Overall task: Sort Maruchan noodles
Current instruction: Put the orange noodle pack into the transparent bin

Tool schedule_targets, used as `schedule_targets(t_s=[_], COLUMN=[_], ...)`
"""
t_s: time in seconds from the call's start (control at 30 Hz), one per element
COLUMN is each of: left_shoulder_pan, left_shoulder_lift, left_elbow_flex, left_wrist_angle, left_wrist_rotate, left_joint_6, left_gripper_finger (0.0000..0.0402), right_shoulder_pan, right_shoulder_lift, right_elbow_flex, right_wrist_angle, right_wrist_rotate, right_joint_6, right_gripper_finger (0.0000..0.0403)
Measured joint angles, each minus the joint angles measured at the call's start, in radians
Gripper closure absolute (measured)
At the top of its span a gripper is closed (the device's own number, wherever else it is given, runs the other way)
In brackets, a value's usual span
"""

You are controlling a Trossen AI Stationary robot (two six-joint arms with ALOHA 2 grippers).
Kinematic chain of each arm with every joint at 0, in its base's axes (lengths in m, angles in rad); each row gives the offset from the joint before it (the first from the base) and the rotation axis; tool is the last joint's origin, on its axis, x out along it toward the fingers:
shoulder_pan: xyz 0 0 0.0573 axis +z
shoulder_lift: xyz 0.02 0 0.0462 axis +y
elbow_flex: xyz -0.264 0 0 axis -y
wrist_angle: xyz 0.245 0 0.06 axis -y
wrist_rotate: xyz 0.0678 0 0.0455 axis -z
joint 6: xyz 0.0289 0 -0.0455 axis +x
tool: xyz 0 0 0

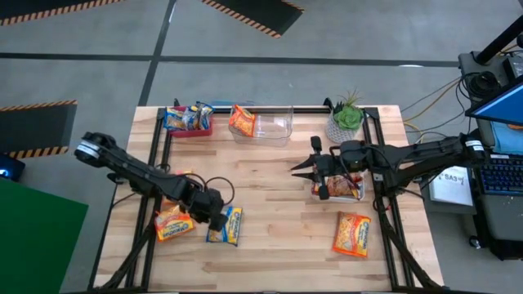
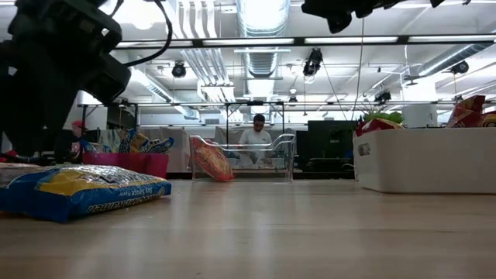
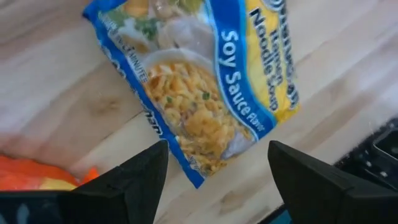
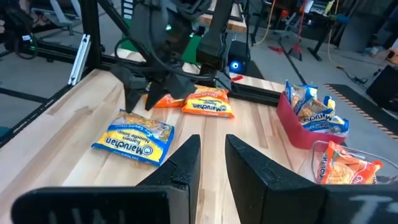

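Pale wooden tabletop (image 1: 270, 188) under ceiling strip lights, open workshop beyond. Nearest the front edge: blue soy-sauce packet (image 1: 225, 224) lying flat, directly under the left gripper (image 3: 217, 163), fingers spread wide and holding nothing, packet visible between them. Just beside it, an orange packet (image 1: 172, 223), with another orange packet (image 4: 166, 99) tucked partly under the left arm. Toward the right front, a lone orange-red packet (image 1: 352, 233), well apart from the rest. Mid-table on the right: right gripper (image 1: 304, 167), fingers drawn nearly together and empty, poised next to a white bin (image 1: 359, 189) with packets inside. Farther back: a pink bin (image 1: 192, 129) of blue packets, a clear bin (image 1: 274, 126) with one orange packet (image 1: 242, 120) leaning inside, and a potted plant (image 1: 346, 121) at the right rear. Beyond the table, a person seated in the distance.

Likely risks: slippery wrapper sliding out from a shallow pinch; fingertips catching the neighbouring orange packet; blue packet carried to the wrong bin; arms crossing paths near the rear bins.
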Motion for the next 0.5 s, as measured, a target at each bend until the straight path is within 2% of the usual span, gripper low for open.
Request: schedule_targets(t_s=[0.27,0.5], left_shoulder_pan=[-0.081,-0.112], left_shoulder_lift=[0.035,0.026], left_elbow_flex=[0.000,0.000], left_wrist_angle=[0.036,-0.002], left_wrist_rotate=[-0.131,-0.099], left_joint_6=[-0.121,-0.157], left_gripper_finger=[0.0141,0.0141], right_shoulder_pan=[0.000,0.000], right_shoulder_lift=[-0.002,-0.002], right_elbow_flex=[0.000,0.000], right_wrist_angle=[-0.005,0.002], right_wrist_rotate=[0.000,0.001], right_joint_6=[-0.028,-0.050], right_gripper_finger=[0.0339,0.0339])
